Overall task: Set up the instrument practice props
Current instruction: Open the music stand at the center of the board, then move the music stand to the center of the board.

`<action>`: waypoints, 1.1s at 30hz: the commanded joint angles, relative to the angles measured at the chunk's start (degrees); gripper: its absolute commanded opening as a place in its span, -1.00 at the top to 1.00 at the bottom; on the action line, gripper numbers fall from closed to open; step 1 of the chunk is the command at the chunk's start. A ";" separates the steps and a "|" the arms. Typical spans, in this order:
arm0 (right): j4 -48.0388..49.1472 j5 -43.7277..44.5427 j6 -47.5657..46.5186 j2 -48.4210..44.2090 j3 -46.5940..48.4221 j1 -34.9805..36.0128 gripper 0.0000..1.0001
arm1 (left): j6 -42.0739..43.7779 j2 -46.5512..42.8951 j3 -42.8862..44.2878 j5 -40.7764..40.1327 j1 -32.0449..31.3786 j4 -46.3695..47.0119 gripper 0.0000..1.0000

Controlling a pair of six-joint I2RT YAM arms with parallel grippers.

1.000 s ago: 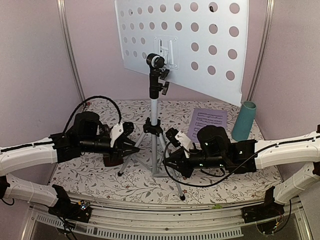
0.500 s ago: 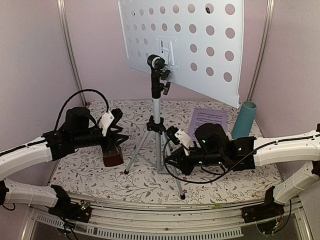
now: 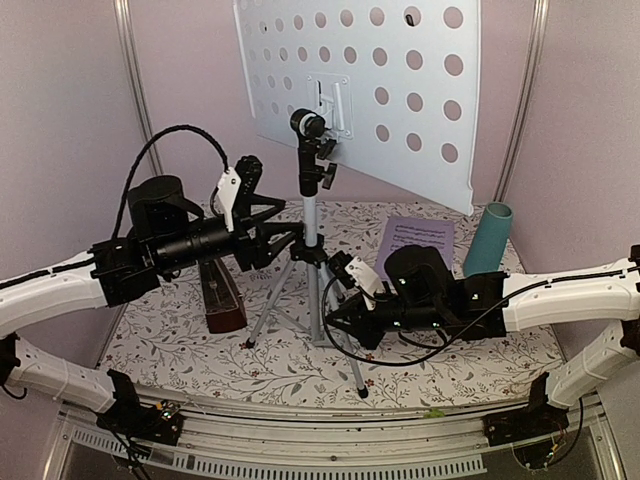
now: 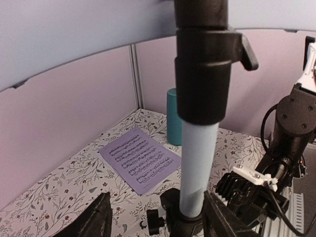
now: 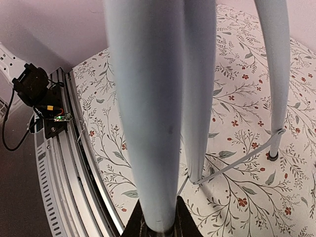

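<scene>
Your left hand (image 3: 287,232) is open, fingers (image 4: 96,222) just short of the music stand's (image 3: 400,90) pole (image 4: 198,163); your right hand (image 5: 154,223) is clamped on a tripod leg (image 5: 148,123). The stand is upright mid-counter (image 3: 460,372), metronome (image 3: 222,302) to its left.

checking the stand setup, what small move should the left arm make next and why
Probably move the left gripper forward and close it on the music stand's pole: its open fingers are just short of the pole below the black collar, while the right gripper clamps a tripod leg.
</scene>
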 commanded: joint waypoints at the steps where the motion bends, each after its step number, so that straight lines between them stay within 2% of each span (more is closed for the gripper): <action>1: -13.83 3.28 3.43 3.97 -2.86 -0.92 1.00 | -0.47 3.90 3.67 -2.21 -2.81 3.76 -0.26; 6: -13.87 3.63 3.57 4.04 -2.68 -0.93 1.00 | -0.40 6.74 6.08 0.28 -3.27 5.60 -0.17; 14: -13.58 3.85 3.70 4.14 -2.01 -0.81 1.00 | -1.05 10.32 9.06 0.30 -4.46 5.70 0.17; 18: -13.44 3.82 3.53 4.30 -1.46 -0.92 1.00 | -0.96 11.12 9.33 -0.68 -5.12 5.28 0.27; 20: -13.32 3.87 3.38 4.40 -1.26 -0.85 1.00 | -0.82 11.24 9.24 -0.99 -5.20 5.49 0.36; 22: -13.10 3.75 3.41 4.45 -1.12 -0.82 0.96 | -0.75 11.42 9.45 -0.99 -5.21 5.54 0.55; 28: -12.22 3.66 3.75 3.11 -1.40 -0.81 0.65 | -0.73 12.42 9.69 -0.30 -5.39 6.25 1.00; 33: -10.99 4.20 4.09 -0.71 -2.70 -0.80 -0.03 | -0.38 12.93 9.52 0.31 -5.42 6.75 1.00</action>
